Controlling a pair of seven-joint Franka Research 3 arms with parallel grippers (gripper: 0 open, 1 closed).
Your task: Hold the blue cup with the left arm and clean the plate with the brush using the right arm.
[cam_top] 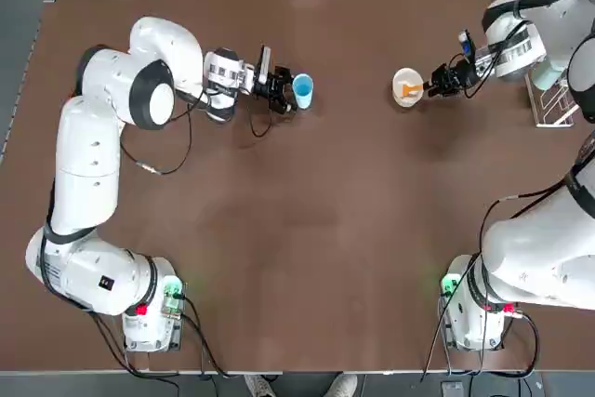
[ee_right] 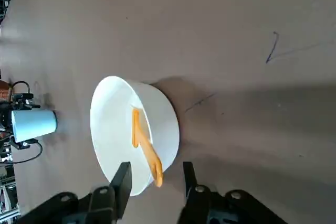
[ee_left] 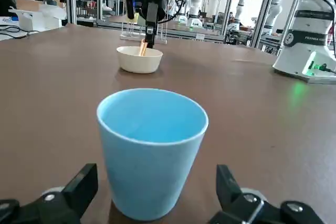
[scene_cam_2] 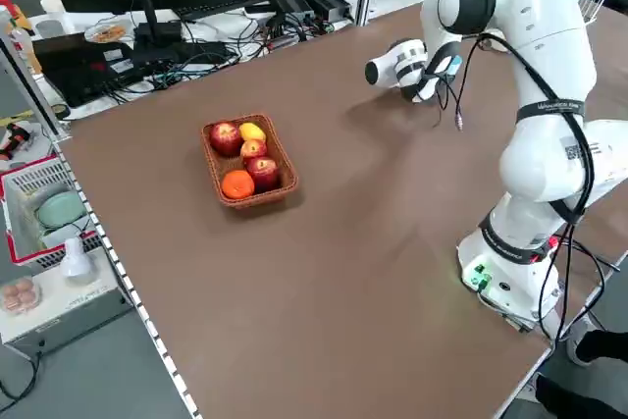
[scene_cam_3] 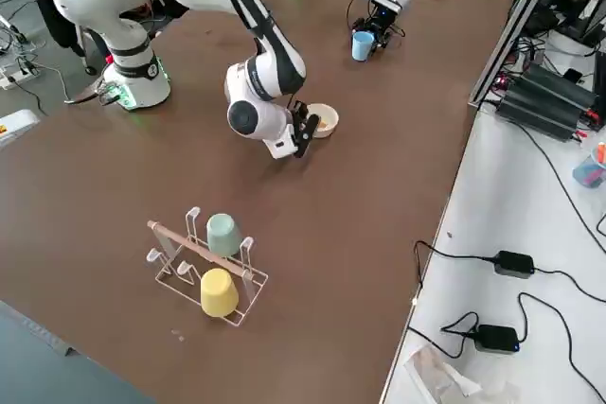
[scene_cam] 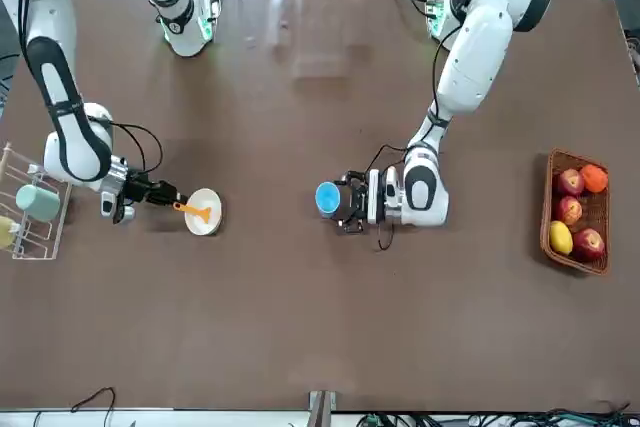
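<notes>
Blue cup (ee_left: 152, 150) upright, centred between wide-spread left gripper (ee_left: 152, 203) fingers, untouched; mid-frame in top view. Right gripper (ee_right: 153, 182) open at brush (ee_right: 144, 145) lying across plate (ee_right: 113, 129), upper right there.

Both arms: glossy white shells w/ black joint bands, black cables looped along wrists. Left arm (cam_top: 93, 165) has small black logo patch nr base; bases show green LEDs + red bits. Right arm (cam_top: 539, 248) same build. Pincers black.
</notes>
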